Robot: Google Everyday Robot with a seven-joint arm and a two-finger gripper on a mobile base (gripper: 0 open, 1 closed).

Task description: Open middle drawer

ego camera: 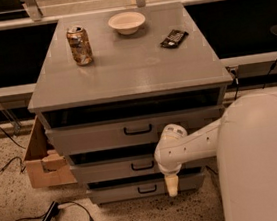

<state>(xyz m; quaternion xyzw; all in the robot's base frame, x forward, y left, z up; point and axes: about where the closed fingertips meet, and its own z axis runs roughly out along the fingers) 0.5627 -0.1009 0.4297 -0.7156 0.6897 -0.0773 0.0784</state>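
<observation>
The grey cabinet (pixel 124 74) has three drawers. The middle drawer (pixel 110 170) is wide and shallow, with a small black bar handle (pixel 143 166) at its centre and a dark gap above its front. My gripper (pixel 172 185) hangs pointing down from the white wrist (pixel 170 146). It is just right of the handle and a little below it, in front of the lowest drawer (pixel 123 191). It holds nothing that I can see.
On the cabinet top stand a can (pixel 79 45), a white bowl (pixel 126 22) and a dark flat packet (pixel 174 38). A cardboard box (pixel 41 162) sits against the cabinet's left side. Cables (pixel 75 211) lie on the speckled floor. My white arm (pixel 265 157) fills the lower right.
</observation>
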